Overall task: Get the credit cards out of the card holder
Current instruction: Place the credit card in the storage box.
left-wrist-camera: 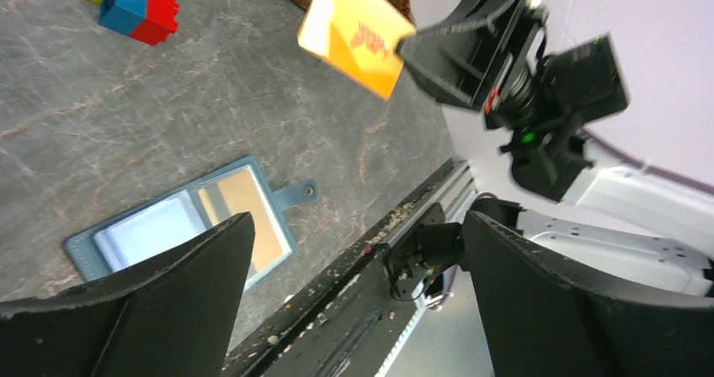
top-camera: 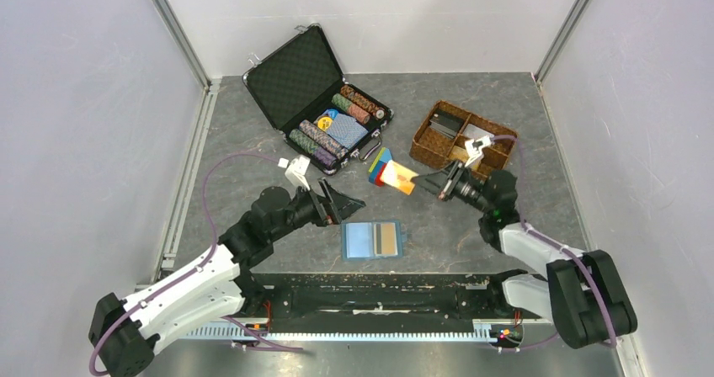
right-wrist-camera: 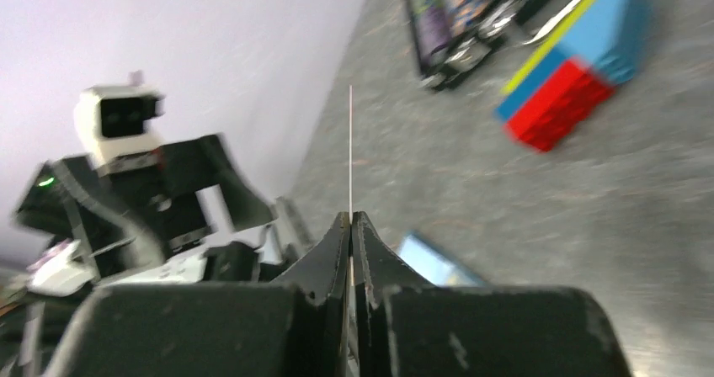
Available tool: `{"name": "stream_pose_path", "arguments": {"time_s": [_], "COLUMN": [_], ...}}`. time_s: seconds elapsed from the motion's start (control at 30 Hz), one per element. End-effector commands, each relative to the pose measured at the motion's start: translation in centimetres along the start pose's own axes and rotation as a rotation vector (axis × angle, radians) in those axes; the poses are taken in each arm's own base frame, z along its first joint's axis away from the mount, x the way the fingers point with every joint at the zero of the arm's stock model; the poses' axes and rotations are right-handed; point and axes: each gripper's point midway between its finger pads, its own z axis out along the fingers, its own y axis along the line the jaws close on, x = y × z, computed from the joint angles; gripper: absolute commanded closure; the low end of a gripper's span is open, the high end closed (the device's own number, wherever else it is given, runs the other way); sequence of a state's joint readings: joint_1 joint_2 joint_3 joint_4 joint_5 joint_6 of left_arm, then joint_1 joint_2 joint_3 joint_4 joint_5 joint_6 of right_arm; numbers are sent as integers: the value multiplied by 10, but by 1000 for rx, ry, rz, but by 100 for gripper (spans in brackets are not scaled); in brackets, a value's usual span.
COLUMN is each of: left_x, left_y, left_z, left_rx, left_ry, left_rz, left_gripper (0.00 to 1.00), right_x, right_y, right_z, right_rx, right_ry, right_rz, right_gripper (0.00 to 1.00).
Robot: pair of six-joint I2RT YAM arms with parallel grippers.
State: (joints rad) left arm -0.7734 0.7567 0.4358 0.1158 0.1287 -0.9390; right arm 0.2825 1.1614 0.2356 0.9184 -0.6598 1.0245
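Observation:
The light-blue card holder (top-camera: 360, 241) lies open and flat on the table near the front edge. A tan-grey credit card (top-camera: 386, 239) sits in its right pocket. My right gripper (top-camera: 423, 183) is shut on the edge of an orange-yellow credit card (top-camera: 399, 177) and holds it in the air above the table. In the right wrist view that card (right-wrist-camera: 350, 146) shows edge-on between the closed fingers. My left gripper (top-camera: 351, 205) hangs open and empty just above and left of the holder. The left wrist view shows the holder (left-wrist-camera: 160, 230) below it and the orange card (left-wrist-camera: 354, 34) ahead.
An open black chip case (top-camera: 295, 78) stands at the back left. A brown wicker tray (top-camera: 459, 137) sits at the back right, behind the right gripper. A stack of coloured blocks (top-camera: 379, 165) lies by the orange card. The black front rail (top-camera: 370, 293) runs just below the holder.

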Motion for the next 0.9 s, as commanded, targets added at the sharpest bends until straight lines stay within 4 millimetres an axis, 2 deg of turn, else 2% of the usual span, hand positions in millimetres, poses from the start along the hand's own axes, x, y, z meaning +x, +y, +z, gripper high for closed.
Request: {"name": "stream_pose_path", "arguments": {"time_s": [0.0, 0.1, 0.23, 0.3, 0.5, 0.67, 0.87], "left_x": [-14, -20, -27, -25, -30, -35, -28], "left_y": [6, 6, 23, 20, 5, 14, 23], "left_z": [-9, -13, -18, -19, -29, -35, -31], "left_rx": [-85, -113, -239, -239, -258, -314, -329], "left_ry": [1, 12, 7, 44, 155, 196, 240], "left_rz": [189, 278, 295, 307, 421, 528, 540], "left_gripper": [0, 0, 0, 0, 0, 0, 0], "right_x": [-38, -76, -126, -143, -162, -165, -176], "right_y": [-37, -65, -82, -93, -114, -126, -134], "right_z": [-11, -33, -65, -79, -97, -100, -102], "right_rx": [197, 349, 427, 495, 580, 616, 657], "right_ry": [53, 21, -64, -75, -105, -76, -99], "right_rz": [-148, -175, -149, -140, -80, -46, -43], "right_gripper": [100, 100, 100, 100, 100, 100, 100]}}
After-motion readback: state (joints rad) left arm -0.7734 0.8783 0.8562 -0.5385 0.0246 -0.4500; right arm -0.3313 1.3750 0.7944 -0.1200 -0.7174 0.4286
